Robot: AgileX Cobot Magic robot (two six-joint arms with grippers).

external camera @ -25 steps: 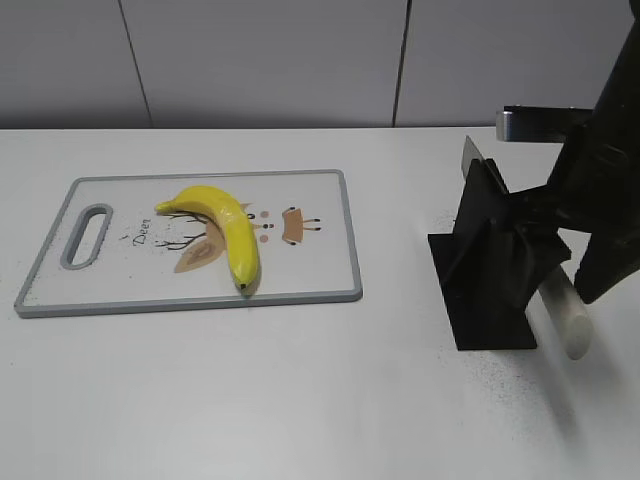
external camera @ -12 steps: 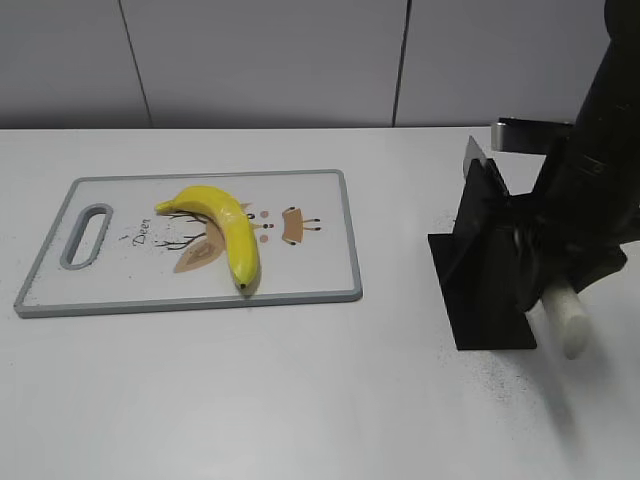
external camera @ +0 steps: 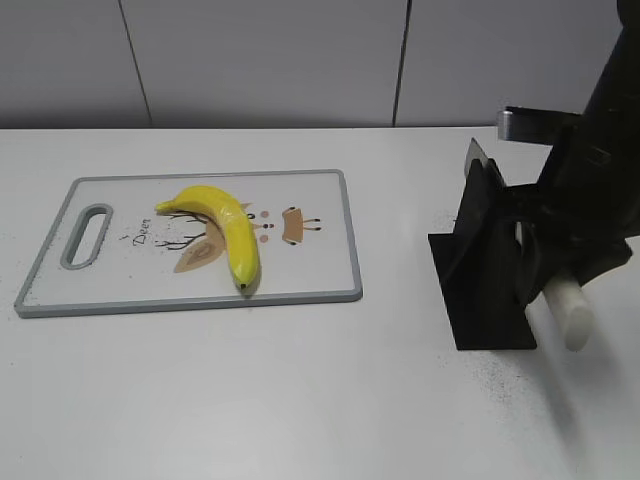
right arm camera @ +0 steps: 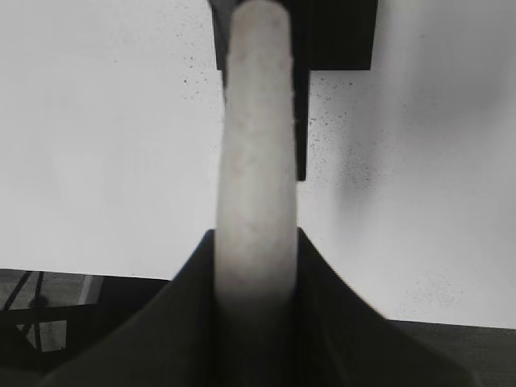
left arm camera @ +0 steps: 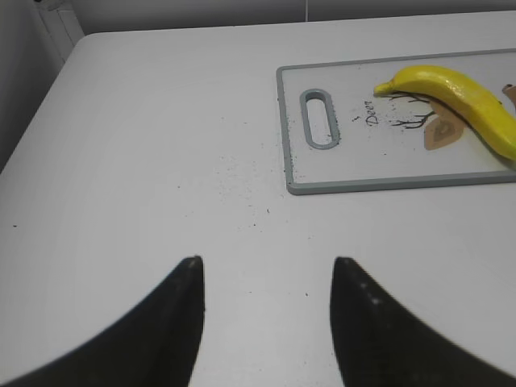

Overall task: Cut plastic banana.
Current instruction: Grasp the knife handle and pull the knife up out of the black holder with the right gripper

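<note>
Right gripper (right arm camera: 256, 270): clamping the white knife handle (right arm camera: 256, 161) in the black stand (external camera: 487, 270); draw it out straight (blade hidden). Left gripper (left arm camera: 266, 278): jaws apart, idling.

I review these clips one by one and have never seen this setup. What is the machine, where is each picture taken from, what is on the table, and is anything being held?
This is a robot with two arms, each ending in a gripper. One camera looks at the table from the front; two others sit on the wrists.

A yellow plastic banana lies on a cutting board on the white table.

To the right stands a black knife stand. The right gripper is shut on the white knife handle, with the blade in the stand.

The left gripper hangs open over bare table, holding nothing.
</note>
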